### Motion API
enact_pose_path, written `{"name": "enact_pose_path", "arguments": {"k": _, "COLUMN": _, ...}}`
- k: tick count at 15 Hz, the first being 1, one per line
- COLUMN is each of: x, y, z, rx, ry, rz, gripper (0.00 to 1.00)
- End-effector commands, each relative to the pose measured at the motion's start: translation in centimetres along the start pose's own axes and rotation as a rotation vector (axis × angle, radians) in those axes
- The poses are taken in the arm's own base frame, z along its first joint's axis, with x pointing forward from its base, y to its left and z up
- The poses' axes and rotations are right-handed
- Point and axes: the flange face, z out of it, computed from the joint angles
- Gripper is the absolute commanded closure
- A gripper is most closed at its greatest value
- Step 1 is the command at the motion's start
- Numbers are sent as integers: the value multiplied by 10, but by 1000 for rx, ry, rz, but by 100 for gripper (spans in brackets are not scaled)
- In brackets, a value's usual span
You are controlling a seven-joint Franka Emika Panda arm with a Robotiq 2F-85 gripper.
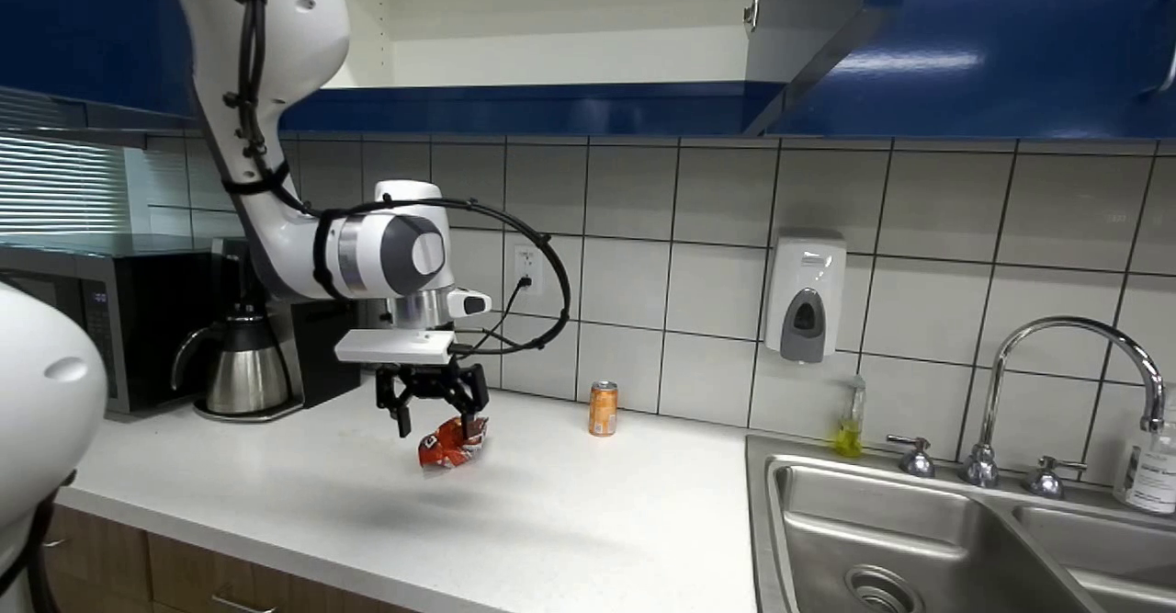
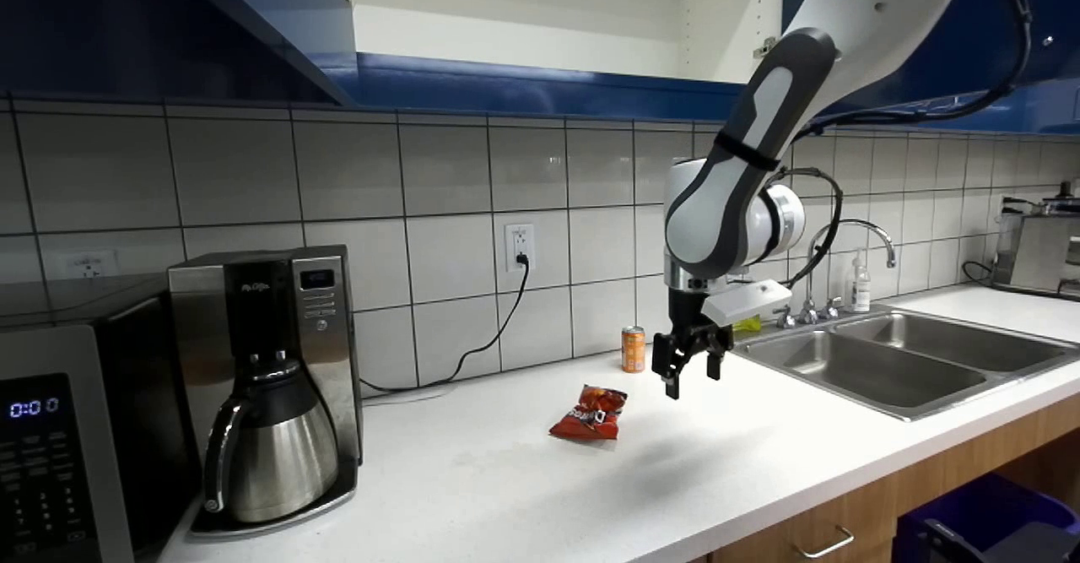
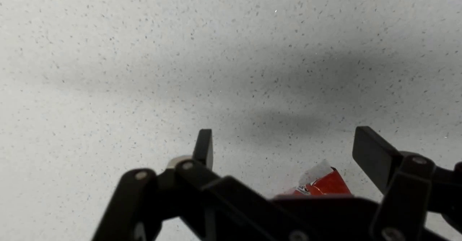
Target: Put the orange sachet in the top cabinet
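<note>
Pretty early in this one imo. My gripper (image 2: 693,380) is spread wide w/ nothing in it, hanging over the counter (image 2: 472,470) near the orange sachet (image 2: 593,415), not touching it. Sachet's lying on the counter, so grab, lift & stow are all left to do. Only bit sorted afaict: the top cabinet (image 1: 570,29) is open, pale inside showing in both exterior views, so prob no opening needed from me.

Counts fwiw: 1 gripper (mine), 1 sachet, 1 top cabinet, 1 orange can (image 1: 603,409), 1 coffee pot (image 2: 283,462) in 1 coffee maker (image 2: 253,301), 1 microwave (image 2: 84,411), 1 two-basin sink (image 1: 765,530), 1 faucet (image 1: 980,471), 2 faucet handles (image 1: 916,459), 1 wall dispenser (image 1: 807,264), plus 1 soap bottle (image 1: 850,431) w/ yellow-green stuff & 1 white-labelled bottle (image 1: 1150,477) at the back of the sink. Also 2 outlets (image 2: 520,246) in an exterior view & 1 silver appliance (image 2: 1036,251) way past the sink, dunno what kind.
</note>
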Motion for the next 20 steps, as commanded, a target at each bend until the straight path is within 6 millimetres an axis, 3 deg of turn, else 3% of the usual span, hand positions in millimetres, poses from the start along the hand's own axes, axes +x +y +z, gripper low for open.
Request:
{"name": "enact_pose_path", "arguments": {"k": 1, "x": 31, "y": 7, "z": 17, "rx": -36, "ry": 47, "rz": -35, "gripper": 0}}
{"name": "enact_pose_path", "arguments": {"k": 10, "x": 91, "y": -13, "z": 43, "rx": -27, "ry": 109, "rz": -107, "gripper": 0}}
{"name": "enact_pose_path", "arguments": {"k": 20, "x": 123, "y": -28, "z": 68, "rx": -15, "ry": 116, "rz": -124, "gripper": 0}}
